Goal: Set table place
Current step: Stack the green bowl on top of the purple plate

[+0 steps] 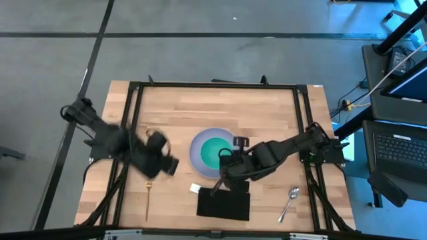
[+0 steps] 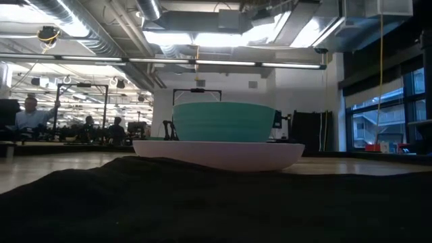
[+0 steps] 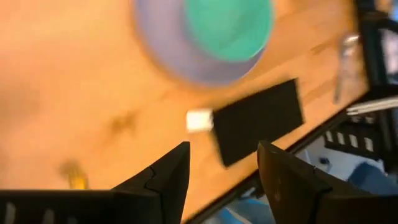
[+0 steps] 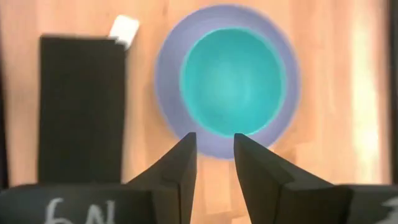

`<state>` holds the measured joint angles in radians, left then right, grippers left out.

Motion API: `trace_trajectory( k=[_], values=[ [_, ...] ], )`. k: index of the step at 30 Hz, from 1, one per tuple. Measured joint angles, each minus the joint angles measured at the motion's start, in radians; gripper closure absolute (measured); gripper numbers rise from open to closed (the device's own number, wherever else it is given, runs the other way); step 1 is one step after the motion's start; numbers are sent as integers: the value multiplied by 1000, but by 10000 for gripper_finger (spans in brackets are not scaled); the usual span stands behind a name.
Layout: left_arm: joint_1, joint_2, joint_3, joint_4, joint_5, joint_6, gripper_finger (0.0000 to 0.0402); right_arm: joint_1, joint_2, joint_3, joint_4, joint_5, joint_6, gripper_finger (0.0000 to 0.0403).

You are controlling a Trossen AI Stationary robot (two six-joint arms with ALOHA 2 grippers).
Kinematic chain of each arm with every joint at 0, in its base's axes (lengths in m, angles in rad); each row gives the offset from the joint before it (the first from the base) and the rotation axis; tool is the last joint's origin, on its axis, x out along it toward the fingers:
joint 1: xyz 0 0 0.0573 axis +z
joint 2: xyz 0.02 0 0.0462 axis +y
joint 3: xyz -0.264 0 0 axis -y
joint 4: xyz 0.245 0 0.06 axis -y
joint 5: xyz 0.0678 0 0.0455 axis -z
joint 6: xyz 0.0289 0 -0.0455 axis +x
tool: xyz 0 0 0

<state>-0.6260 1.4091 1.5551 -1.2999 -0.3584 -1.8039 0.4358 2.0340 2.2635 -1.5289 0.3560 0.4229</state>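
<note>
Bowl [image 1: 215,151] sits on plate [image 1: 195,151]; right fingers [image 4: 186,163] empty.

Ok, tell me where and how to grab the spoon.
Best guess: take the spoon across its thin handle, from straight above. It lies flat on the table, bowl end away from the front edge, clear of the plate. The right tool is nearer.

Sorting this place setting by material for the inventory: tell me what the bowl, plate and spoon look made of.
Bowl: teal, smooth and matte, likely glazed ceramic or plastic; the look leaves it open.
Plate: pale lavender, same even, low-gloss surface, so probably the same kind of ware.
Spoon: silver-grey and bright against the wooden table, apparently metal.
</note>
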Motion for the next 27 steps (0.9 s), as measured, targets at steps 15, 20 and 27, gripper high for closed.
trace_trajectory(
  k=[15, 20, 27],
  values=[
    [-296, 440, 0, -9, 277, -553, 223, -20, -22, 0, 23, 45, 73, 292],
    [-336, 483, -15, -62, 275, -545, 223, -26, -22, 0, 33, 44, 148, 292],
    [-366, 483, -167, 21, 273, -555, 223, -18, -22, 0, 40, 43, 230, 292]
  ],
)
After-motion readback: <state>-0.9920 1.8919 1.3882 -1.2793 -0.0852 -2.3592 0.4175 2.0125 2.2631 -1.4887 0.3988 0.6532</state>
